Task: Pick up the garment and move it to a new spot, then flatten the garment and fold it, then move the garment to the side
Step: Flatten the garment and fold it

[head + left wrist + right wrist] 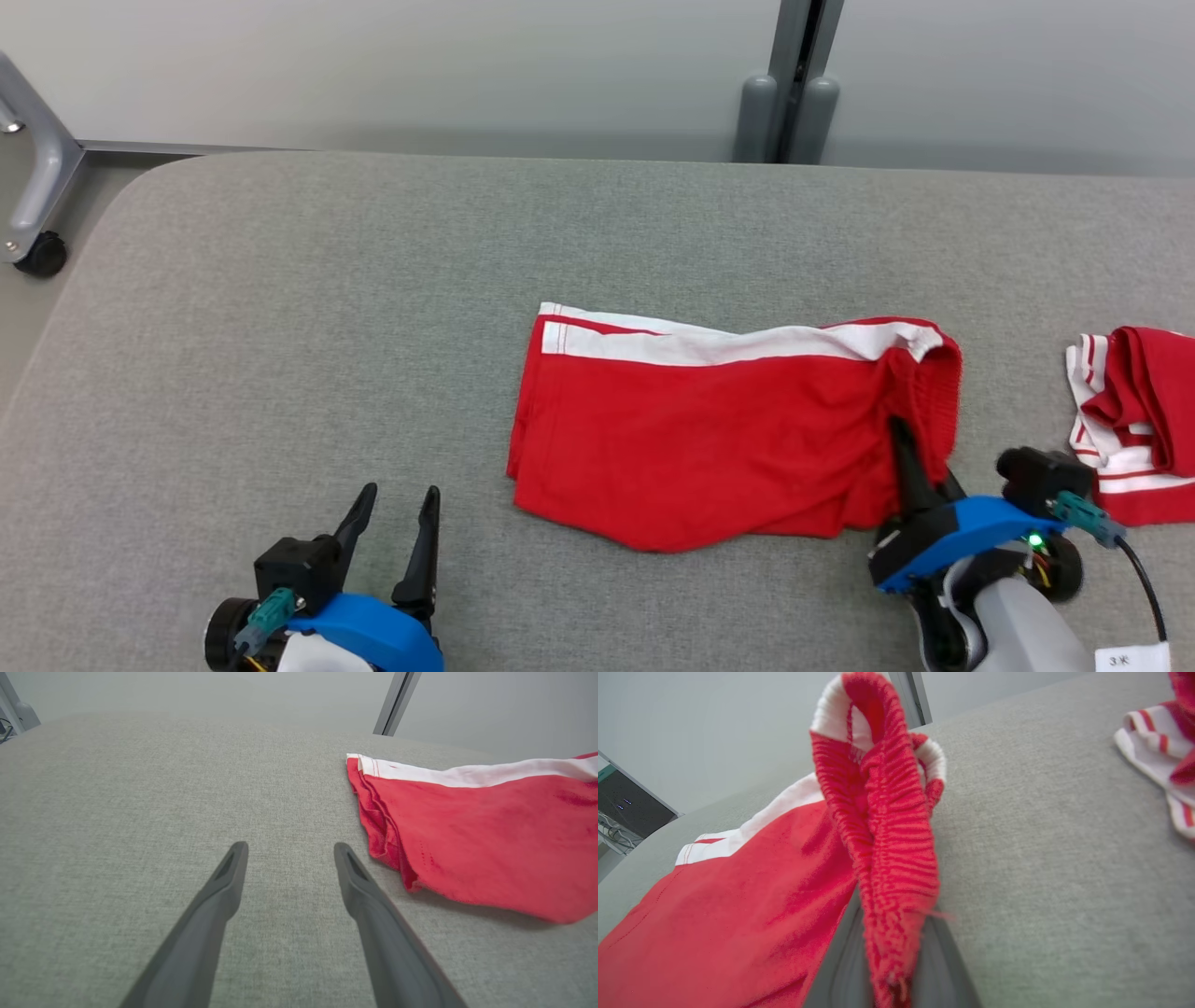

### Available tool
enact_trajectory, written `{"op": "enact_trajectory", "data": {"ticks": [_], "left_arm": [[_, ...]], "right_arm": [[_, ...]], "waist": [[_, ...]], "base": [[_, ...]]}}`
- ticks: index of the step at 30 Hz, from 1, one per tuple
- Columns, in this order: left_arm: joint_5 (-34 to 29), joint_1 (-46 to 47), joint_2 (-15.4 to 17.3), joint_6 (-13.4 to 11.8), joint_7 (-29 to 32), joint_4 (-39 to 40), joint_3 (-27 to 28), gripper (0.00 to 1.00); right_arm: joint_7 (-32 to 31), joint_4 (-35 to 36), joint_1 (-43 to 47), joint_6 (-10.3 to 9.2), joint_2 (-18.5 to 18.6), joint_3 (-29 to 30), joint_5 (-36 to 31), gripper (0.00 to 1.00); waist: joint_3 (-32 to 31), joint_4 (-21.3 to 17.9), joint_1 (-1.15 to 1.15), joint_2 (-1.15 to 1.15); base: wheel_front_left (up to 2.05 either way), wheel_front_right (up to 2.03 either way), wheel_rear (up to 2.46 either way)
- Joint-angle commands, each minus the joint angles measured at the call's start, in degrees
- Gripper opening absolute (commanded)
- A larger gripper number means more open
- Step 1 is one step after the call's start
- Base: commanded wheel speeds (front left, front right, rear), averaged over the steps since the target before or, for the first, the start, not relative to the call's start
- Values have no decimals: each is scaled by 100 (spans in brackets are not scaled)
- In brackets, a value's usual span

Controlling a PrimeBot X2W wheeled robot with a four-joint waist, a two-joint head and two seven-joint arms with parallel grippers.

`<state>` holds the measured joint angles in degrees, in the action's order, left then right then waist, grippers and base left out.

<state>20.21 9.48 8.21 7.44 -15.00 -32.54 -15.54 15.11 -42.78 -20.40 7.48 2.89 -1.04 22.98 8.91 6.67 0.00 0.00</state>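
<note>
The room was evenly and softly lit from overhead, bright enough, and nothing glared on the grey table. The red garment threw only a thin, faint shadow along its near edge, plainest from the left wrist camera. There the left gripper looked stretched and soft toward the bottom edge. From the right wrist, the ribbed waistband was sharp mid-frame but smeared out of focus nearest the lens, and the wide lens tilted and bowed the table. The far wall looked hazy.
</note>
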Motion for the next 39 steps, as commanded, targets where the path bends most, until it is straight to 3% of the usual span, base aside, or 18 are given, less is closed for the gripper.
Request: {"op": "enact_trajectory", "data": {"ticks": [1, 8, 14, 16, 17, 18, 23, 28, 39], "left_arm": [[-14, -44, -26, 7, -24, -11, -27, 100], [25, 31, -53, 7, -24, -93, -194, 100], [111, 104, -30, 7, -24, -165, -318, 100], [146, 117, -19, 7, -24, -206, -359, 100], [157, 123, 3, 7, -24, -219, -358, 100], [181, 124, 15, 7, -24, -235, -353, 100], [230, 133, 60, 7, -24, -263, -286, 100], [168, 166, 41, 7, -24, -142, -89, 100], [-259, 81, -31, 8, -25, 406, 384, 100]], "right_arm": [[3, 116, -85, 1, 1, -206, 131, 0], [3, 624, -294, 1, 6, -1373, 918, 0], [2, 325, -656, 2, 13, -2000, 1124, 3], [3, 154, -795, 1, 11, -2112, 1090, 27], [3, 53, -873, 2, 13, -2118, 1004, 46], [3, 3, -946, 2, 14, -2167, 952, 100], [3, 65, -1105, 2, 14, -2368, 1031, 100], [3, 291, -1002, 2, 14, -2309, 749, 100], [3, 1041, -92, 2, 7, -555, -1002, 100]], "waist": [[-8, 31, 0, 0], [-4, 484, 0, 0], [55, 1051, 0, 0], [89, 1207, 0, 0], [105, 1262, 0, 0], [122, 1308, 0, 0], [163, 1355, 0, 0], [120, 1119, 0, 0], [-125, 380, 0, 0]], "base": [[0, 0, 0], [0, 0, 0], [0, 0, 0], [0, 0, 0], [0, 0, 0], [0, 0, 0], [0, 0, 0], [0, 0, 0], [0, 0, 0]]}}
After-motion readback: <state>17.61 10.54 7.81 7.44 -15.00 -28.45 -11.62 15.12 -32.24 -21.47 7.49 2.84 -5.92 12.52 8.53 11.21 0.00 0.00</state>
